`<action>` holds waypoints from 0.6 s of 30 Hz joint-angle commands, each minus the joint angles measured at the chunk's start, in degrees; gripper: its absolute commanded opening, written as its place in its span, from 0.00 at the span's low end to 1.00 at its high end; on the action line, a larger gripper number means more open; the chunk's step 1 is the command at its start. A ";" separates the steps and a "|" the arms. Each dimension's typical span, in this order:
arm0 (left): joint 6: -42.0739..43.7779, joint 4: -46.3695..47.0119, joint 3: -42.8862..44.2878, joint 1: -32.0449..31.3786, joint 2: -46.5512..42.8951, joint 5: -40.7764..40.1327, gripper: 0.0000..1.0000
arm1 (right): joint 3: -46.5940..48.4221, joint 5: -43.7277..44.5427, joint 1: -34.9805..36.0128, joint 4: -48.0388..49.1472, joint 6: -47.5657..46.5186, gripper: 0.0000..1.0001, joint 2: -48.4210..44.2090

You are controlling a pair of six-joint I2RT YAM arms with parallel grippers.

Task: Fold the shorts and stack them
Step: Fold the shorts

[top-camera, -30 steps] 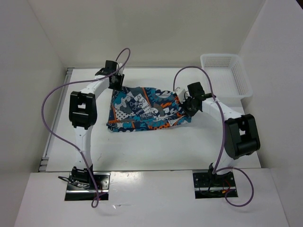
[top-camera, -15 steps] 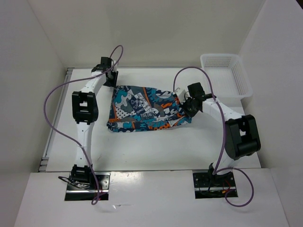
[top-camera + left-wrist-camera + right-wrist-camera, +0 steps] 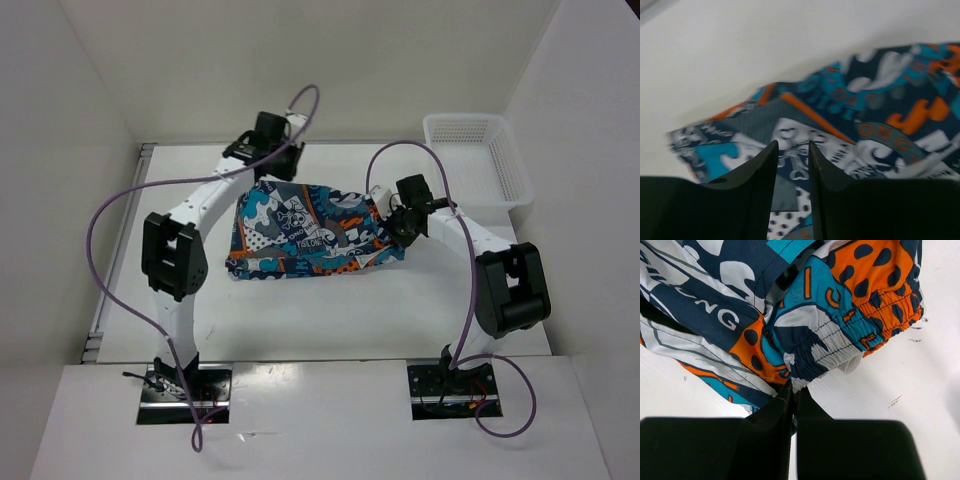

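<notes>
Since swinging right from the far-left corner of the shorts, hovers with the left end effector slightly apart and empty over their far edge. Keeps the right end effector clamped on the right-hand edge. Leaves the shorts spread on the middle of the worktop, unmoved and already folded in half. Suggests a fresh grip being sought before the next fold.

I have open table to pass over on the near side of the shorts; the basket fills the far right corner, and walls close both sides
</notes>
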 commanded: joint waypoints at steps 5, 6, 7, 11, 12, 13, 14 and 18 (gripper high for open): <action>0.16 1.22 0.39 -4.01 8.79 4.67 0.37 | 0.47 -0.80 0.42 0.38 0.12 0.00 0.06; 0.16 1.22 4.24 -4.01 10.11 4.67 0.37 | 0.47 -0.80 0.42 0.38 0.12 0.00 0.06; 0.16 1.22 5.93 -4.01 12.38 4.67 0.37 | 0.47 -0.80 0.42 0.38 0.12 0.00 -0.55; 0.16 2.63 12.09 -2.25 16.79 2.74 0.37 | -0.85 -0.80 0.42 0.38 0.65 0.00 -1.69; 0.16 2.63 13.06 -1.38 18.63 2.73 0.37 | -1.46 -0.80 0.42 0.38 0.65 0.00 -1.70; 0.16 2.63 13.76 -0.85 19.43 1.69 0.37 | -2.08 -0.80 0.42 0.38 0.65 0.00 -2.22; 0.16 2.63 14.73 -0.84 20.39 0.46 0.37 | -2.08 -0.80 0.42 0.38 0.65 0.00 -2.22; 0.16 -2.97 20.17 1.61 28.02 -0.78 0.39 | -3.13 -0.80 0.42 0.38 0.65 0.00 -2.84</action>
